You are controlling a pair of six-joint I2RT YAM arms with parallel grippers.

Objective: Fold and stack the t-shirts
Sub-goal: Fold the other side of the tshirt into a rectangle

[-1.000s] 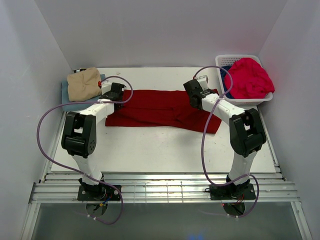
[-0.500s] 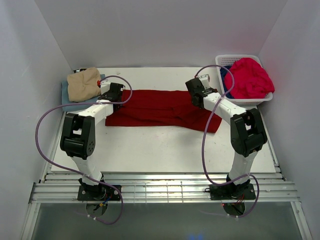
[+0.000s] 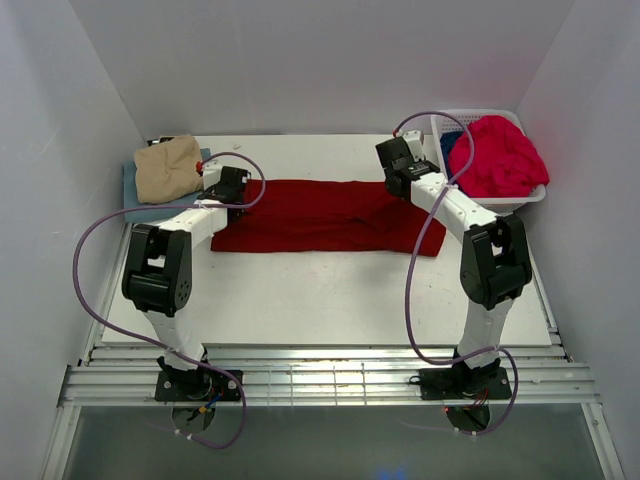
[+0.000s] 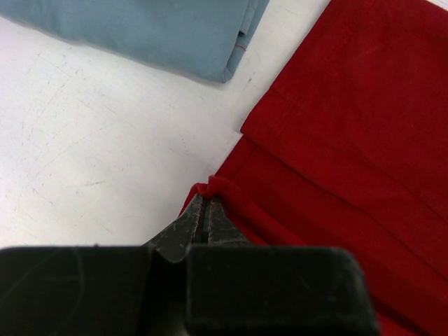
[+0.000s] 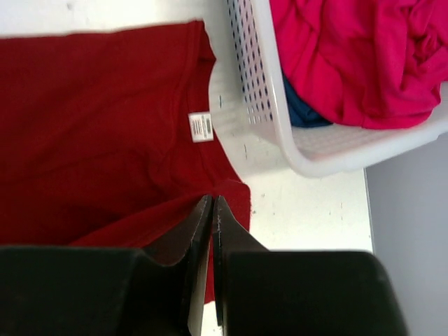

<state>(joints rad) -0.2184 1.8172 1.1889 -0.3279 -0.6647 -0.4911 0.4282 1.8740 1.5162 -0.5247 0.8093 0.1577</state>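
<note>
Dark red t-shirt (image 3: 320, 215) on table (image 3: 330, 290)

robot lab test cell, plain white panel walls (image 3: 320, 60) boxing in a white counter (image 3: 330, 300), left arm (image 3: 160, 270) and right arm (image 3: 490, 260) bolted to aluminium rails (image 3: 330, 385) at the near edge, purple cables (image 3: 85, 270) looping loose, no household furnishings, just a white plastic basket (image 3: 500, 205)

White plastic lattice basket (image 3: 489, 204) sits at far-right corner of table (image 3: 320, 295), w/ solid rim & perforated sides, close to right wall (image 3: 590, 150). Table top white, scuffed w/ fine scratches & small dark specks. Aluminium rail frame (image 3: 330, 382) runs along near edge. Plain white walls left, back & right.
</note>
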